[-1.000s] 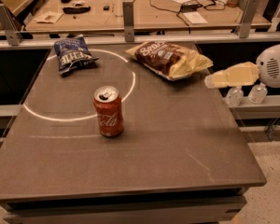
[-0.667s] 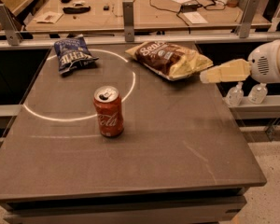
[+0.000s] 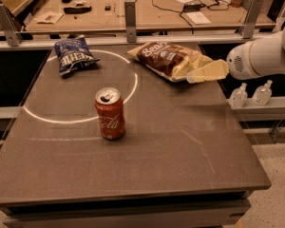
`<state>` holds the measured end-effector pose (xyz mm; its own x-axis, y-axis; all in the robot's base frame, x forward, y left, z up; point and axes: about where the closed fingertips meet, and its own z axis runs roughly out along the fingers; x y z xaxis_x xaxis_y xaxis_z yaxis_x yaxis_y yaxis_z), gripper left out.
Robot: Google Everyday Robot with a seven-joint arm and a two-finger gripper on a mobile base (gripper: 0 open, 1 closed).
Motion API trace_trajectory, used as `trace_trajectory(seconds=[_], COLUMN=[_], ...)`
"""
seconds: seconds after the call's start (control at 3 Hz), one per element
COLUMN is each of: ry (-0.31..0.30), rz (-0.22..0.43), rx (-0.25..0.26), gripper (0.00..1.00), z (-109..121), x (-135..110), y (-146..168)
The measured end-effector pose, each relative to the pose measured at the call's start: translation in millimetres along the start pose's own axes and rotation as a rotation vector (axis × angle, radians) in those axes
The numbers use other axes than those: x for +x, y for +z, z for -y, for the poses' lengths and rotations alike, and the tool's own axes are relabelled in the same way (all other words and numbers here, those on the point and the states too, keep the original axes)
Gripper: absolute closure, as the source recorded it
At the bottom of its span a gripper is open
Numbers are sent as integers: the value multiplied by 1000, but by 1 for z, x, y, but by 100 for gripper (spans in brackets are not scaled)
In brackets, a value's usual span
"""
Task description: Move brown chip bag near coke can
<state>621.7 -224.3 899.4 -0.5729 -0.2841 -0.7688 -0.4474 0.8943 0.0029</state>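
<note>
The brown chip bag (image 3: 170,59) lies flat at the far right of the dark table, dark brown front with white script and pale yellow edges. The coke can (image 3: 110,113) stands upright near the table's middle, red with a silver top, well in front and left of the bag. My gripper (image 3: 195,77) comes in from the right on a white arm. Its pale fingers reach to the bag's right edge, just above the table.
A smaller dark blue chip bag (image 3: 73,55) lies at the far left. A white circle (image 3: 80,120) is drawn on the table (image 3: 180,165). Two small clear bottles (image 3: 251,95) stand on a ledge to the right. A cluttered workbench (image 3: 147,13) is behind.
My arm and gripper have moved left towards the brown chip bag, the fingers now at its right edge. The bag and can have not moved.
</note>
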Motion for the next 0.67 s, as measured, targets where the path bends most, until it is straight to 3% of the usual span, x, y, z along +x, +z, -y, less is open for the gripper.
trace_trajectory(seconds=[0.67], ry=[-48], rz=[-33], rx=[-45], gripper=[0], z=[-19], x=[-15], y=[48])
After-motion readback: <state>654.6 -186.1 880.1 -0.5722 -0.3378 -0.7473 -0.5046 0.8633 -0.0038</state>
